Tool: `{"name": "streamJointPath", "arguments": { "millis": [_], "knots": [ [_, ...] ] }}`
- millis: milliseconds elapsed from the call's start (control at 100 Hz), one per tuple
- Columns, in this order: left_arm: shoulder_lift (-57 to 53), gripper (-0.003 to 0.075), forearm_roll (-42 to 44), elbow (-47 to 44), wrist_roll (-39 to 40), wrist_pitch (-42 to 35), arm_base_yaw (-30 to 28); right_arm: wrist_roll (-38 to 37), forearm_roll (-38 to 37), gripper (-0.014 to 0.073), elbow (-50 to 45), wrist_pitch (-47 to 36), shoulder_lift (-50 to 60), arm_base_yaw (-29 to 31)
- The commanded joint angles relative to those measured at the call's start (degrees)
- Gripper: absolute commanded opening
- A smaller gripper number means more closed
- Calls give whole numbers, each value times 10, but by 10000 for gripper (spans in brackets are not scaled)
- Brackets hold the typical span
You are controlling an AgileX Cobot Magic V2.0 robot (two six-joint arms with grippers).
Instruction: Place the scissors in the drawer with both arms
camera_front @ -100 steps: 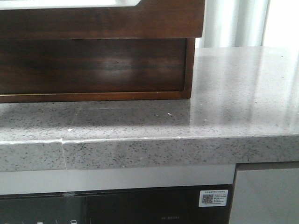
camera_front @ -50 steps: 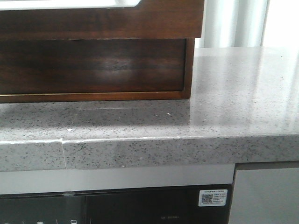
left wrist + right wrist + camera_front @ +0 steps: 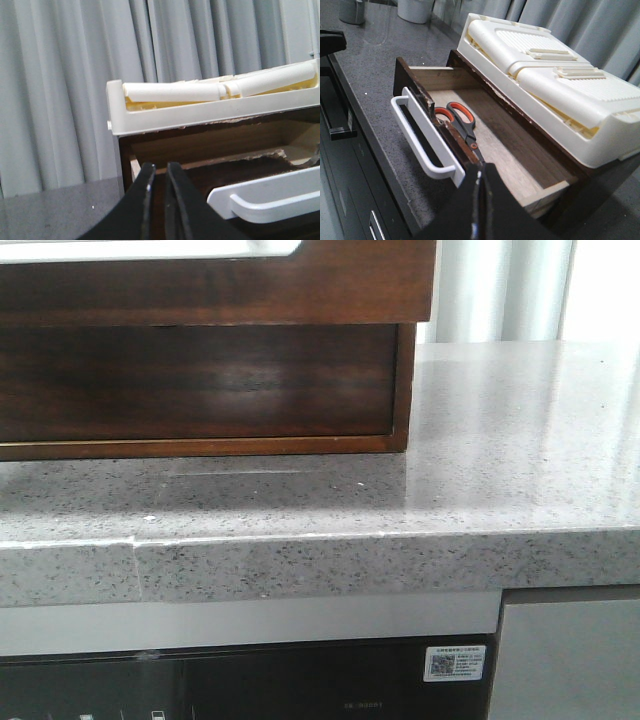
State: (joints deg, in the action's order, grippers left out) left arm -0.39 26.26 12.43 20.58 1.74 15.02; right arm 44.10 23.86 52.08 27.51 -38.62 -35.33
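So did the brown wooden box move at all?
No. The brown wooden box sits at the same spot on the counter, its corner unchanged.

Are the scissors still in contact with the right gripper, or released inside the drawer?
Apart. The right wrist view shows the scissors lying on the drawer floor, with the right gripper nearly closed above them, holding nothing.

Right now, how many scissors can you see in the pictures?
1. The scissors lie inside the open drawer, near its front panel by the white handle. The front and left wrist views show none; more could be hidden.
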Motion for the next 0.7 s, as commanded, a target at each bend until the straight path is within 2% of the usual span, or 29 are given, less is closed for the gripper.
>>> {"name": "streamJointPath", "arguments": {
  "millis": [0,160,290,510,690],
  "knots": [
    [-11,4,-28,17,9,1,5,-2,10,-116,-42,-68,49,0],
    [-11,4,-28,-5,8,27,5,-2,10,-116,-157,-85,148,0],
    [-11,4,-33,-38,8,27,5,-2,10,-116,-252,-136,221,0],
    [-11,4,-111,-82,8,26,5,-2,10,-116,-385,-216,315,0],
    [-11,4,-168,-104,8,23,5,-2,10,-116,-448,-265,328,0]
  ]
}}
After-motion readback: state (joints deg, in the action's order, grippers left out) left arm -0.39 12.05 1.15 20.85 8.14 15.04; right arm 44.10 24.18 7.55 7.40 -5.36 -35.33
